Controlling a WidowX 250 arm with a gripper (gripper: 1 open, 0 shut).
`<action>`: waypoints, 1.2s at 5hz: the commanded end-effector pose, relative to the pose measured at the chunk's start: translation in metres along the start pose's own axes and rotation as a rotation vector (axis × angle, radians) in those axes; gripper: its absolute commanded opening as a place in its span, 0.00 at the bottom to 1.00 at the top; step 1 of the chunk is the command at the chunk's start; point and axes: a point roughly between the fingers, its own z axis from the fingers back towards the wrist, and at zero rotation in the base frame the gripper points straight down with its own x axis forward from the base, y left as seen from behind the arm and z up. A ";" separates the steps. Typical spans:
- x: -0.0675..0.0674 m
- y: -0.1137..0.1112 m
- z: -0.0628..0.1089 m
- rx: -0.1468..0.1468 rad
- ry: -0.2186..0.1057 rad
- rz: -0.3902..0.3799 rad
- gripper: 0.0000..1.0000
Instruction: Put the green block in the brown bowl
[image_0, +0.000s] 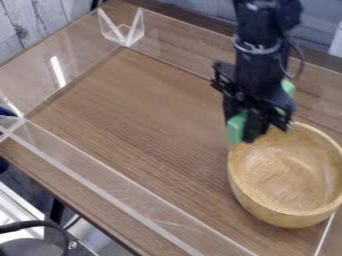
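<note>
Surface: wooden table top (127, 115), mid-brown with visible grain running from 10 o'clock toward 4 o'clock. A low clear plastic wall (100, 190) borders it along the near edge, and a second clear edge runs along the far side. Glare streaks sit on the plastic at 9 o'clock.

Room: pale planked wall (34, 20) at 11 o'clock, blurred. Dark area under the table at 7 o'clock, with a dark curved object too blurred to name.

Other items: clear V-shaped plastic bracket (122, 28) at 12 o'clock, well apart from the arm and the bowl. Between the bracket and the bowl the wood lies bare.

Brown bowl (285, 172): round, shallow, light tan wood with a thick rim, at 4 o'clock, partly cut by the right edge.

Arm: black robot arm (265, 30) descends from the top edge at 1 o'clock, wrist vertical, tool pointing straight down.

Gripper (254, 122): black, jaws pressed together on the green block (237, 127), pinching it.

Green block: bright green bar, held raised above the table, hanging by the bowl's 11 o'clock rim. A further patch of green shows at the gripper's right side. Whether the block's lower end is over the rim or just outside it cannot be told.
</note>
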 end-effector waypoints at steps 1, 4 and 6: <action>0.008 -0.024 0.007 -0.006 -0.052 -0.028 0.00; 0.005 -0.053 -0.023 -0.033 0.000 -0.073 0.00; 0.004 -0.053 -0.033 -0.042 0.018 -0.071 0.00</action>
